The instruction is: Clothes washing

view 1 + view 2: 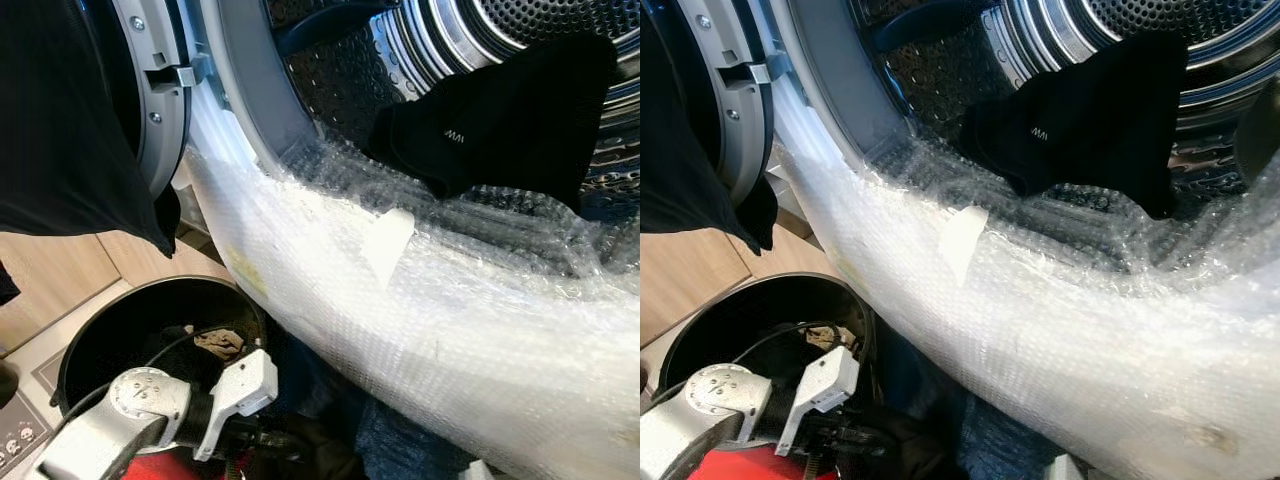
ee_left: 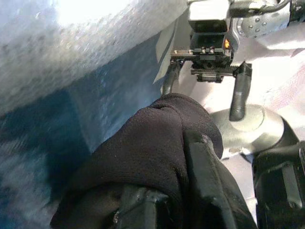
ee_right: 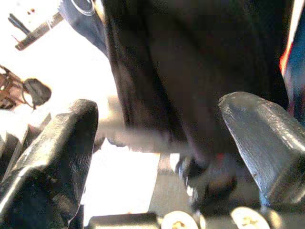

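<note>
A black garment [image 1: 500, 110] with small white lettering lies draped over the lip of the washer drum [image 1: 330, 80]. Low at the left, my left arm [image 1: 150, 400] reaches down beside the black laundry basket [image 1: 90, 340]. In the left wrist view my left gripper [image 2: 176, 191] is shut on a bunch of black cloth [image 2: 152, 138]. Facing it, a short way off, is my right gripper [image 2: 202, 102], open. In the right wrist view the right gripper [image 3: 162, 138] has its fingers spread wide, with dark cloth [image 3: 181, 71] hanging just beyond them.
Bubble wrap [image 1: 450, 320] covers the washer's front rim. Another black garment [image 1: 60, 120] hangs over the open door [image 1: 160, 100] at the left. The basket holds more clothes [image 1: 220, 342]. Blue fabric [image 1: 400, 440] lies under the wrap. Wooden cabinet fronts show at the left.
</note>
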Robot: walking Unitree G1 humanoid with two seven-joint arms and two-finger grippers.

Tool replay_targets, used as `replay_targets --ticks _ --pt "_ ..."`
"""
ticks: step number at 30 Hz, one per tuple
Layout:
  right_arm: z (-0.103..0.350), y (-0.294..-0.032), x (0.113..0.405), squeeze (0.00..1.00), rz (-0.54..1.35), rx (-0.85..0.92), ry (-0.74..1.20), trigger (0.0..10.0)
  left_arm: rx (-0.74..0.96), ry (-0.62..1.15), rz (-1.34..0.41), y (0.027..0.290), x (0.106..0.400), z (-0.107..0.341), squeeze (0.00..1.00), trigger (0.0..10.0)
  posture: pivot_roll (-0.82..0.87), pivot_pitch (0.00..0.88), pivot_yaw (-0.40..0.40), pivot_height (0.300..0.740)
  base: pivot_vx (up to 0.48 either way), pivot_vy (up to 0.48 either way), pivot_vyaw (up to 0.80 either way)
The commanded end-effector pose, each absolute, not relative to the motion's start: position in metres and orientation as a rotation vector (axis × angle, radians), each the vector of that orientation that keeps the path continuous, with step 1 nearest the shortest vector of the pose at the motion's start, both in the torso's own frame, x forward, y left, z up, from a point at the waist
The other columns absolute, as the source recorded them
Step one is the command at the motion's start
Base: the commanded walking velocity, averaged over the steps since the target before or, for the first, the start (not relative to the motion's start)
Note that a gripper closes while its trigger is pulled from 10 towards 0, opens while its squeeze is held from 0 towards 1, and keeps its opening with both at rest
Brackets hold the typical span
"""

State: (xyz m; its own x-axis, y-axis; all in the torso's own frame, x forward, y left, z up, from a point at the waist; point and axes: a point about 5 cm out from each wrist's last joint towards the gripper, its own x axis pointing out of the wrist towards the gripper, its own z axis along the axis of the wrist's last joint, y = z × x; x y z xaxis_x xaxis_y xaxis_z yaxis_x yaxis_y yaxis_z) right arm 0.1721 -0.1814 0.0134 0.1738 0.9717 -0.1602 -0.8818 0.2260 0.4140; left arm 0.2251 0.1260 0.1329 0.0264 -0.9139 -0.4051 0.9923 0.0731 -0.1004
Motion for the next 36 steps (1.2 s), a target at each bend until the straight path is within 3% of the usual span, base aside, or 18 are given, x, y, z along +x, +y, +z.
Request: replay_targets --ticks 1,6,12,22,23,24,36 --pt "0.022 -0.179 0.174 1.00 1.340 0.241 0.376 10.0 0.253 0.393 -1.492 0.126 0.227 0.136 0.00 0.0 0.08 0.070 0.009 0.740 0.000 0.000 0.00" --pt "0.031 -0.163 0.159 1.00 1.380 0.249 0.321 10.0 0.238 0.364 -1.517 0.116 0.227 0.136 0.00 0.0 0.09 0.072 -0.008 0.740 0.000 0.000 0.00" --pt "0.037 -0.162 0.144 1.00 1.368 0.284 0.314 10.0 0.213 0.323 -1.500 0.110 0.231 0.140 0.00 0.0 0.09 0.085 -0.001 0.740 0.000 0.000 0.00" --pt "0.040 -0.153 0.145 1.00 1.282 0.257 0.314 10.0 0.212 0.294 -1.525 0.097 0.235 0.142 0.00 0.0 0.07 0.092 0.010 0.740 0.000 0.000 0.00" --pt "0.040 -0.153 0.145 0.18 1.273 0.241 0.310 10.0 0.205 0.285 -1.539 0.095 0.233 0.144 0.00 0.0 0.07 0.092 0.010 0.740 0.000 0.000 0.00" --pt "0.040 -0.153 0.146 0.00 1.265 0.232 0.307 10.0 0.199 0.279 -1.549 0.094 0.232 0.145 0.00 0.0 0.07 0.092 0.010 0.740 0.000 0.000 0.00" --pt "0.048 -0.146 0.167 0.00 1.199 0.135 0.257 10.0 0.199 0.224 -1.695 0.057 0.227 0.145 0.00 0.0 0.05 0.093 0.007 0.740 0.000 0.000 0.00"
